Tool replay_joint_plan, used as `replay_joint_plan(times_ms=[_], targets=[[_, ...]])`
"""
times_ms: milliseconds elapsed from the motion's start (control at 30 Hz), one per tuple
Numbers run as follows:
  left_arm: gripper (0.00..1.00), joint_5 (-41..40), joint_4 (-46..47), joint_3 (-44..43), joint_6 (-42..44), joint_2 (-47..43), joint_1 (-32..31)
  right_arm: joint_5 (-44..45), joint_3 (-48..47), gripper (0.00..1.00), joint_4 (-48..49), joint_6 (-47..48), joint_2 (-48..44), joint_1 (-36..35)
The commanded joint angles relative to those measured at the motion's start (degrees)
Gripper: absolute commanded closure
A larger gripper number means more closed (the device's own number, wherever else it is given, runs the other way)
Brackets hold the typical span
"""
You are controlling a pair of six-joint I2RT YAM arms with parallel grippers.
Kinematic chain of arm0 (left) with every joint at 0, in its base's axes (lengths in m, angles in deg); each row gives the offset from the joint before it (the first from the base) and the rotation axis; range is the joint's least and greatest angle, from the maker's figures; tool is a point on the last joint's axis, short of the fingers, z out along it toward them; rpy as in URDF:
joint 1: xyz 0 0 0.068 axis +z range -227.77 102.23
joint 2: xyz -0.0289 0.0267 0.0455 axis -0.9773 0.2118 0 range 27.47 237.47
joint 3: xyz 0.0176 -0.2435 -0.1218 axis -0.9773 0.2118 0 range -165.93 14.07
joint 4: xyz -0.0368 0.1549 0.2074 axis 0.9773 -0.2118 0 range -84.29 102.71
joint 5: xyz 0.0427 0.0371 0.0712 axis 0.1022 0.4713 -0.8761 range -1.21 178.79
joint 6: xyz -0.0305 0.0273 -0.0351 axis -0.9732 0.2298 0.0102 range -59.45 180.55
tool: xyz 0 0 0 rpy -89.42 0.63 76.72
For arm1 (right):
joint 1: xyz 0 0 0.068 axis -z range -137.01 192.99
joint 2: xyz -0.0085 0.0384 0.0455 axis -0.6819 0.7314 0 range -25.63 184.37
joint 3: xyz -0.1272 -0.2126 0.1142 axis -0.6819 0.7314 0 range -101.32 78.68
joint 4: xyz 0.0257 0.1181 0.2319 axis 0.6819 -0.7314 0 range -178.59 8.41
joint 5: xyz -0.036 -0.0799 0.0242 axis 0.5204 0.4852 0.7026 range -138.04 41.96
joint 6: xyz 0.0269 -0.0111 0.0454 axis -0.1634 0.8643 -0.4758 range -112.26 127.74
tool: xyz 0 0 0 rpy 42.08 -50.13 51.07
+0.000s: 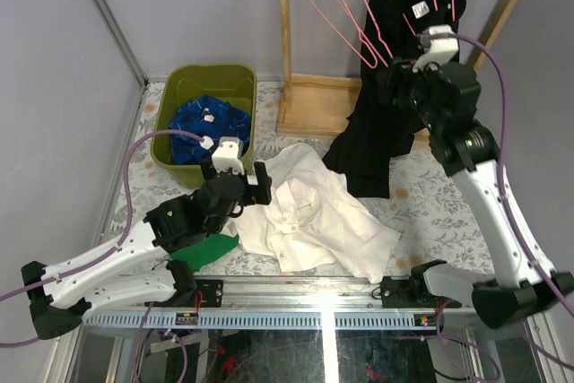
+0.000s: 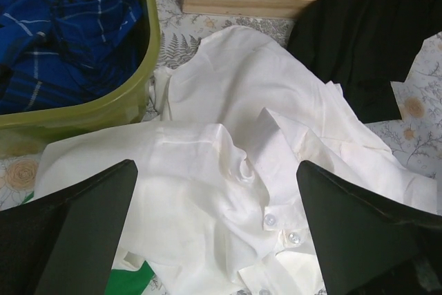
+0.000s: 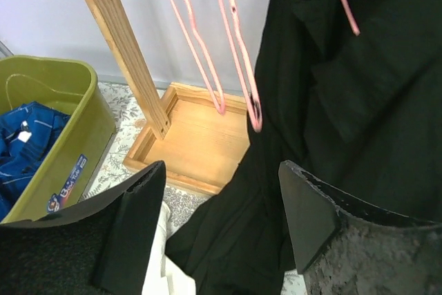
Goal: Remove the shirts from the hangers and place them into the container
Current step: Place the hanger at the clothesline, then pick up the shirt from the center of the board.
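Note:
A plain white shirt [image 1: 314, 217] lies crumpled on the table, and my left gripper [image 1: 263, 187] hovers open over its left part, buttons showing between the fingers [image 2: 83, 229]. A blue checked shirt [image 1: 211, 123] lies in the olive-green container [image 1: 179, 78]. A black shirt [image 1: 386, 87] hangs on a pink hanger [image 3: 347, 8] and trails down to the table. My right gripper [image 3: 221, 195] is open right beside this black shirt [image 3: 331, 101], gripping nothing. Bare pink hangers [image 1: 336, 6] hang on the rack.
The wooden rack post [image 3: 121, 39] and its base [image 1: 314, 105] stand just right of the container. A bright green cloth [image 1: 206, 250] peeks out under the left arm. The white shirt's right end reaches the table's front rail [image 1: 377, 262].

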Motion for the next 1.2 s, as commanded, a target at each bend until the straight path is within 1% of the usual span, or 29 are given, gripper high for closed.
replay_joint_plan(times_ms=[0,67,133,233,300,367,400,467,533,600,700,833,900,1000,1167], targets=[[0.0,3.1,2.4,-1.8,-0.4,2.1,0.6,8.9,9.1,0.25,6.1,-5.3,-10.4,0.0],[0.0,5.4,3.4,-2.0,0.1,3.4,0.8,11.6,16.3,0.24,7.9,-8.3,-14.9,0.0],[0.0,7.8,4.4,-2.3,0.5,5.3,1.0,12.5,22.3,0.21,8.2,-12.0,-18.9,0.0],[0.0,12.4,5.1,-3.2,1.2,8.9,1.2,12.7,29.3,0.21,5.2,-19.5,-24.5,0.0],[0.0,15.0,5.1,-3.7,1.3,11.3,1.3,11.1,34.9,0.21,3.1,-23.9,-28.3,0.1],[0.0,17.2,5.0,-4.3,1.2,13.9,1.3,5.4,40.4,0.22,4.5,-24.1,-32.3,0.0],[0.0,18.5,5.0,-4.5,1.1,15.1,1.3,-0.1,43.3,0.23,6.3,-22.2,-34.0,0.1],[0.0,22.1,5.6,-5.0,1.5,17.5,1.3,-11.7,47.0,0.21,7.6,-15.6,-36.6,0.1],[0.0,24.8,5.2,-5.8,1.4,20.9,1.4,-20.9,48.6,0.2,5.5,-10.3,-36.5,0.1],[0.0,25.8,3.7,-7.1,1.1,24.7,1.4,-25.4,48.0,0.2,1.7,-7.5,-34.6,0.0],[0.0,27.1,0.9,-9.5,1.1,29.6,1.4,-25.3,46.2,0.19,-2.2,-6.2,-31.5,0.0],[0.0,33.5,5.3,-7.4,2.2,30.5,1.4,-24.1,45.3,0.19,-3.2,-5.2,-29.9,0.0],[0.0,36.1,5.8,-7.5,2.3,32.8,1.4,-23.9,46.0,0.19,-2.1,-5.5,-30.0,0.1],[0.0,37.7,5.8,-7.6,1.9,36.2,1.3,-23.5,47.2,0.18,-0.8,-6.1,-30.4,0.1],[0.0,38.4,7.5,-6.9,1.4,40.6,0.9,-21.4,47.4,0.18,-1.7,-4.9,-31.0,0.0]])
